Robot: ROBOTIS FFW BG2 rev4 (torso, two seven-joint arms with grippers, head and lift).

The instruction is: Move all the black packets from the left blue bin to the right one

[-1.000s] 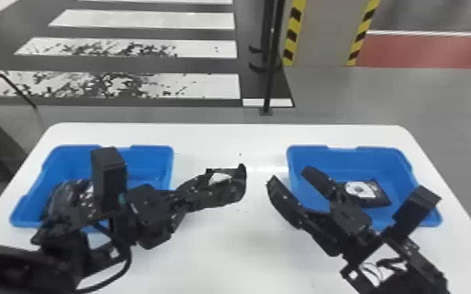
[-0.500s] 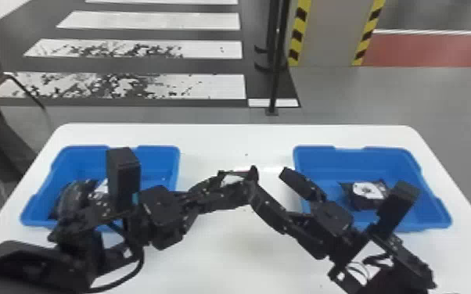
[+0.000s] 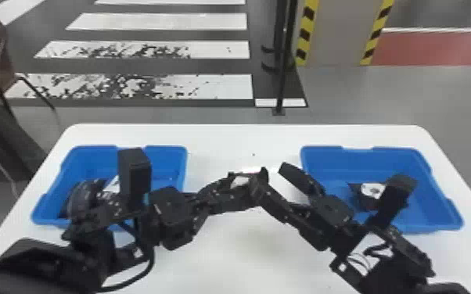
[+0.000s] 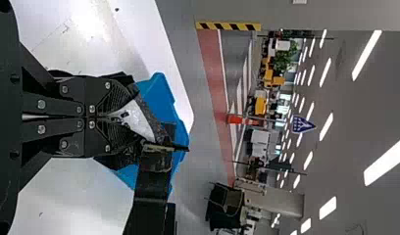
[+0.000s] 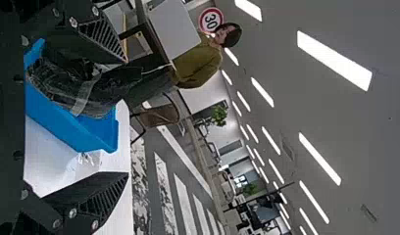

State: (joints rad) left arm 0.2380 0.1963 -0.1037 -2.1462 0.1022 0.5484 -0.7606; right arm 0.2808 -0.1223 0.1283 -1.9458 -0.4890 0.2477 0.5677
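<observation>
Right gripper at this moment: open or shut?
Open: in the right wrist view, the right gripper has its two fingers spread wide, nothing gripped between them.

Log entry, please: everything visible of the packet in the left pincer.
The packet is black with a pale, whitish panel and looks like thin, slightly shiny film. It is clamped between the fingers of the left pincer, held over the white table, in the gap between the left bin and the right bin. The open right pincer has one finger right by it; contact is unclear.
</observation>
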